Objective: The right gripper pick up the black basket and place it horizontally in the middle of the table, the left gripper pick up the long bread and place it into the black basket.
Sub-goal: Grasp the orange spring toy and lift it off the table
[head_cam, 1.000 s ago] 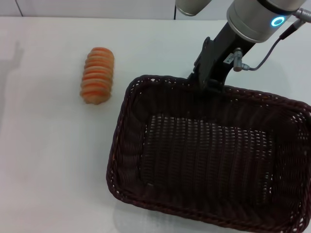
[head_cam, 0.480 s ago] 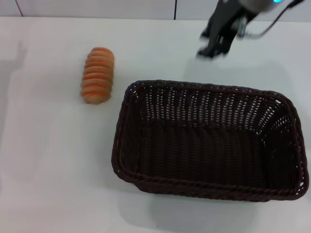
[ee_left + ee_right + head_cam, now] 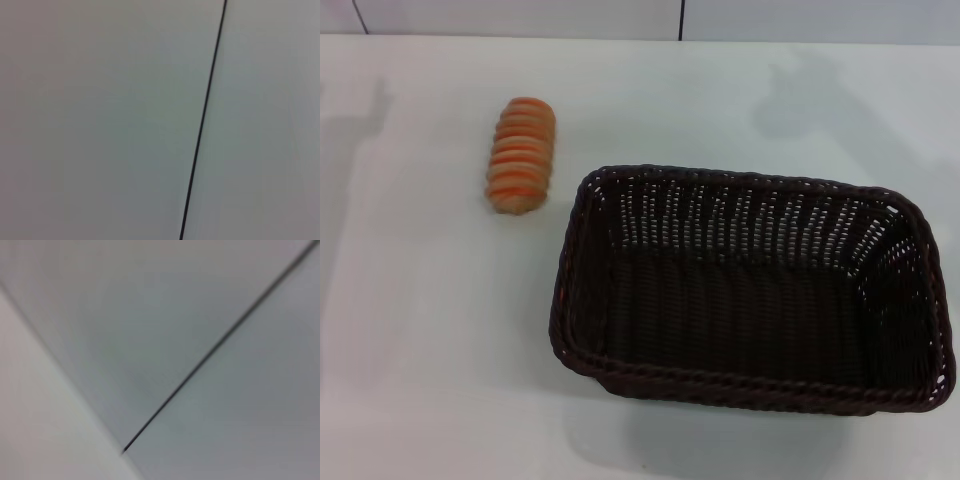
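Observation:
The black basket (image 3: 745, 290) lies flat and empty on the white table (image 3: 420, 330), its long side running left to right, right of the middle. The long bread (image 3: 521, 155) lies on the table to the basket's upper left, striped side up, apart from the basket. Neither gripper shows in the head view. The left wrist and right wrist views show pale wall panels with a thin dark seam, the right one also the white table's edge, and no fingers.
The table's far edge meets a pale wall (image 3: 520, 15) with dark seams. Faint arm shadows fall on the table at the far left and at the far right behind the basket.
The right gripper let go of the basket's far rim, rose and left the view at the top right. The basket settled flat on the table. The bread has not moved.

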You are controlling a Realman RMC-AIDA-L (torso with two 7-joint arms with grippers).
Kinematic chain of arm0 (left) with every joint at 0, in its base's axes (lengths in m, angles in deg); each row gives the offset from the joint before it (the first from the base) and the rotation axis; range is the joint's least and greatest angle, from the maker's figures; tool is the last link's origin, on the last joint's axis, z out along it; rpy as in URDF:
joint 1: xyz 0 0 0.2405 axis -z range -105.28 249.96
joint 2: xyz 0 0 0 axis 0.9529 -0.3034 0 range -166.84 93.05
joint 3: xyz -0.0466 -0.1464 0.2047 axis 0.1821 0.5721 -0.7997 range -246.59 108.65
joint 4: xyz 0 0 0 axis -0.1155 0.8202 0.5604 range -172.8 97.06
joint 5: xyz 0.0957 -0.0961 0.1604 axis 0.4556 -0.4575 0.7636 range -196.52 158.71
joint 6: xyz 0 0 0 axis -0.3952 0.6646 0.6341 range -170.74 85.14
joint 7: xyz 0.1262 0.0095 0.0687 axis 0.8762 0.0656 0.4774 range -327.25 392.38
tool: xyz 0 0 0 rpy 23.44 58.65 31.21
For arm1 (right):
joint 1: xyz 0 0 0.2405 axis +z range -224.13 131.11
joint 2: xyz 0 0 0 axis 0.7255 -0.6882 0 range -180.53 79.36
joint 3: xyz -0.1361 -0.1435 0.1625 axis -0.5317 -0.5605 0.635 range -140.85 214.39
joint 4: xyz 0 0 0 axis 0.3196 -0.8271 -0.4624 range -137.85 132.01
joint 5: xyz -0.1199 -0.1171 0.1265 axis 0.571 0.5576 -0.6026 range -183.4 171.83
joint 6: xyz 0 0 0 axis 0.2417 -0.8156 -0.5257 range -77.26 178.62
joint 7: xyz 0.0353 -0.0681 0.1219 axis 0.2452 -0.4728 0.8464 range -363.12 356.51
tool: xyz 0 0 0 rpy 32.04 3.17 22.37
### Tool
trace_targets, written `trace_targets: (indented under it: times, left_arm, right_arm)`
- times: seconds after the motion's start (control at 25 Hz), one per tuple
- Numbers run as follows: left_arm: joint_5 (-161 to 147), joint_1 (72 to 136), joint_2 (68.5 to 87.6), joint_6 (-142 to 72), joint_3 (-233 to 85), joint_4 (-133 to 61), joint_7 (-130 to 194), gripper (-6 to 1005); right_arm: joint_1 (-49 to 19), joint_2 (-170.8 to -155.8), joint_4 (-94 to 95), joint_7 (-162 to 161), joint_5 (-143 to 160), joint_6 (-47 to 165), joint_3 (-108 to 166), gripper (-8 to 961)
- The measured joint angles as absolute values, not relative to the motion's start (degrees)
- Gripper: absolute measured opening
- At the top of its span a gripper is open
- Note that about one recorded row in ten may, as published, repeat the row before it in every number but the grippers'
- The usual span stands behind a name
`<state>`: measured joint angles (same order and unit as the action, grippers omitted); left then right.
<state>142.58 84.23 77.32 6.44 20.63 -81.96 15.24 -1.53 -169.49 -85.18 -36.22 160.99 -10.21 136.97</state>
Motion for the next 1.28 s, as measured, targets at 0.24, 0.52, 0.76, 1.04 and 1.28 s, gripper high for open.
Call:
trace_targets:
  times: [0.24,0.52,0.76,1.04,1.28]
  left_arm:
    - [143.16,83.76,77.2,5.82,20.44,-83.21,15.16,846]
    - [145.87,83.64,76.89,5.48,20.62,-83.32,12.6,845]
    - [146.68,83.19,76.35,5.19,20.19,-84.46,11.56,845]
    - [146.66,81.93,76.04,4.93,19.34,-86.63,11.56,844]
    - [146.65,81.47,76.11,4.92,17.52,-87.75,11.56,844]
  right_arm:
    - [-16.61,-169.81,-91.14,-26.47,161.31,11.44,130.31,393]
    - [-26.09,-169.89,-90.52,-23.67,161.39,28.2,126.3,394]
    - [-33.06,-170.13,-84.46,-24.05,161.44,48.87,122.95,394]
    - [-39.89,-170.44,-75.0,-24.1,153.53,73.79,119.78,394]
    - [-42.04,-170.43,-69.43,-26.75,143.22,84.18,118.0,392]
